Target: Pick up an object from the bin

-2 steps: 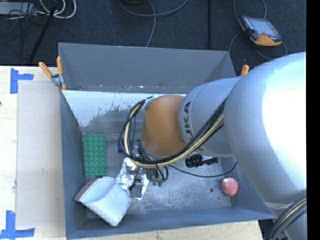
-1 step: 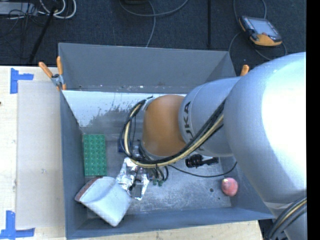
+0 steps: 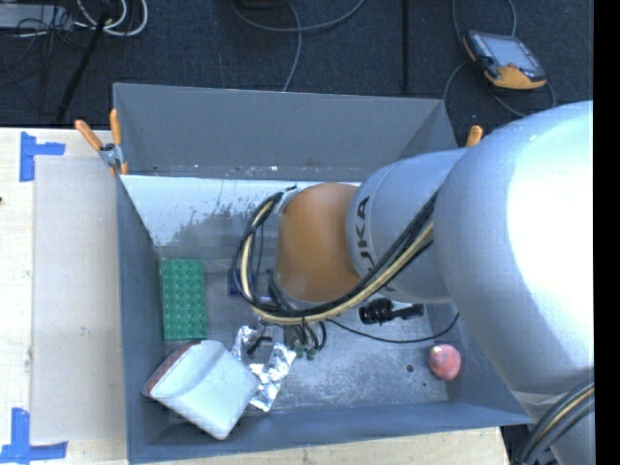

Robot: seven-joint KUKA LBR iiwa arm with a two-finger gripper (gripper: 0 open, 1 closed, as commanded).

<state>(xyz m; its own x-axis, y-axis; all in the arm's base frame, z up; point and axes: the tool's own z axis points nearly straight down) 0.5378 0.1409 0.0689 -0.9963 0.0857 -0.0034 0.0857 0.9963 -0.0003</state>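
The gripper shows as a dark part below the arm's orange cover, low in the middle of the bin. It is right above a crumpled silvery foil wrapper, at that wrapper's upper right edge. A white open box lies tilted just left of the wrapper, in the bin's front left corner. The cover hides most of the gripper and whatever lies under it.
A green studded plate lies flat by the left wall. A small pink ball rests near the front right. A bit of something blue peeks out left of the cover. The arm and its cables cover the bin's middle and right.
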